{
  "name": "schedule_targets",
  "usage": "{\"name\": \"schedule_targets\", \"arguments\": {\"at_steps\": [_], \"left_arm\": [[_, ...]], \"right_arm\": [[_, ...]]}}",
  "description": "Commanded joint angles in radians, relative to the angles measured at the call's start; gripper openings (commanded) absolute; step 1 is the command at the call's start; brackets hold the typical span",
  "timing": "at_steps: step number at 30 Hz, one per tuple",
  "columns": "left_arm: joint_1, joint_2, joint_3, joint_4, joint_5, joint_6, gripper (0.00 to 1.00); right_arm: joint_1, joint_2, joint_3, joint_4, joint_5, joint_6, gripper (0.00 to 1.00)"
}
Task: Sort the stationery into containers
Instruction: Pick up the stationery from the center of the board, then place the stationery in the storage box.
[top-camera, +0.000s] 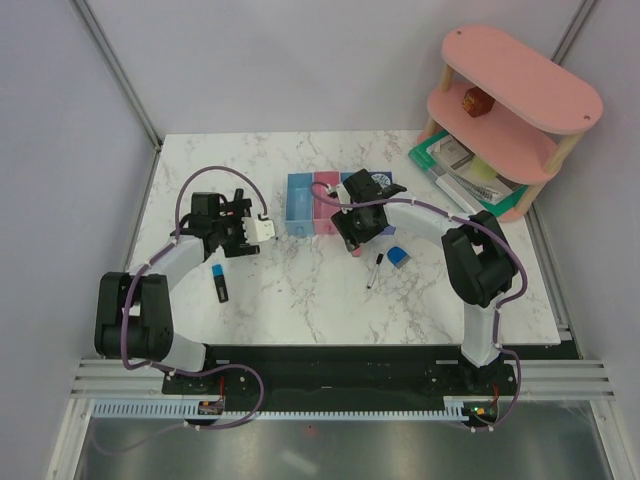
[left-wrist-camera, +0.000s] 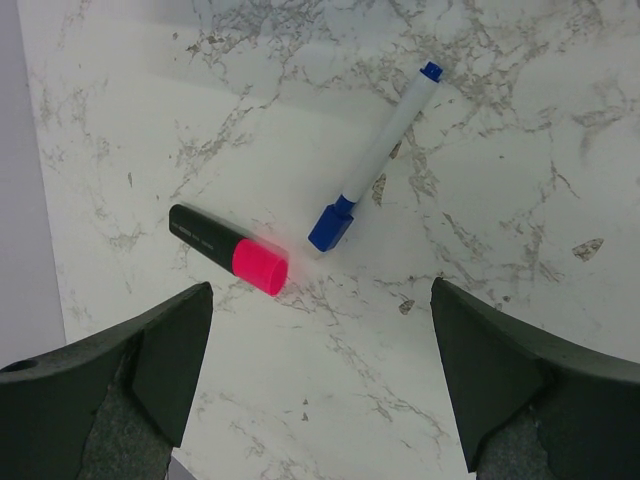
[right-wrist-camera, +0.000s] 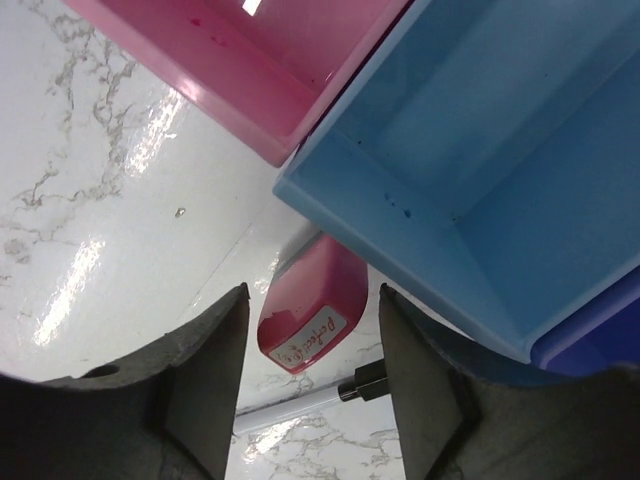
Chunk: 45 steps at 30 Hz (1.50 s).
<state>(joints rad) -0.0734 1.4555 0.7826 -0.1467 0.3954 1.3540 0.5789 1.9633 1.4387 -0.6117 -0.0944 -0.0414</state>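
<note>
We're working on the table, with the bins sitting mid-table toward the back and the shelf standing well off to the right. The right gripper is straddling the eraser. Its jaws are apart with a thin sliver of marble showing on either side, so we're reading it as not clamped. The left gripper is hanging wide open over the pink highlighter and a capped pen, touching neither. The blue highlighter is lying near the left arm, and the cube and a second pen are sitting close to the eraser. We're judging the step in hand to be grabbing the eraser. It's lying skewed to the jaws, its far end hiding behind the rim of the blue bin, beside the corner of the pink bin. We're suggesting twisting the wrist to square up on the long sides, closing on the labelled end, then lifting straight up before crossing any rim. The bin wall is sitting right ahead of the fingertips, so there's no room to push forward. The second pen is crowding the near end, so the right finger is risking a nudge. Open marble is showing on the pink-bin side and back toward the arm bases, so we're retreating that way.
</note>
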Motion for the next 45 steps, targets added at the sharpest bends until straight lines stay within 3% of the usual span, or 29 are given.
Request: {"name": "schedule_targets", "arguments": {"at_steps": [1, 3, 10, 13, 19, 22, 28, 36, 45], "left_arm": [[0.007, 0.011, 0.049, 0.029, 0.030, 0.042, 0.96], [0.007, 0.008, 0.046, 0.030, 0.031, 0.039, 0.96], [0.009, -0.009, 0.034, 0.029, 0.025, 0.033, 0.96], [0.011, -0.020, 0.033, 0.027, 0.019, 0.028, 0.96], [0.024, 0.011, 0.107, 0.018, -0.016, -0.100, 0.95], [0.041, 0.038, 0.135, 0.016, -0.033, -0.089, 0.95], [0.070, 0.103, 0.159, 0.007, 0.020, 0.062, 0.95], [0.070, 0.229, 0.251, -0.071, 0.125, 0.238, 0.92], [0.072, 0.315, 0.331, -0.278, 0.157, 0.468, 0.89]], "right_arm": [[0.002, 0.009, 0.026, 0.056, 0.051, 0.015, 0.56], [0.006, 0.003, 0.022, 0.056, 0.058, 0.012, 0.52], [0.027, -0.033, -0.001, 0.043, 0.064, -0.011, 0.21], [0.035, -0.061, -0.011, 0.024, 0.052, -0.032, 0.15], [0.041, -0.156, 0.017, -0.065, -0.043, -0.124, 0.13], [0.041, -0.213, 0.064, -0.109, -0.093, -0.176, 0.14], [0.041, -0.251, 0.207, -0.135, -0.051, -0.222, 0.17], [0.003, -0.143, 0.422, -0.117, 0.019, -0.296, 0.18], [-0.050, -0.054, 0.485, -0.100, -0.016, -0.319, 0.18]]}}
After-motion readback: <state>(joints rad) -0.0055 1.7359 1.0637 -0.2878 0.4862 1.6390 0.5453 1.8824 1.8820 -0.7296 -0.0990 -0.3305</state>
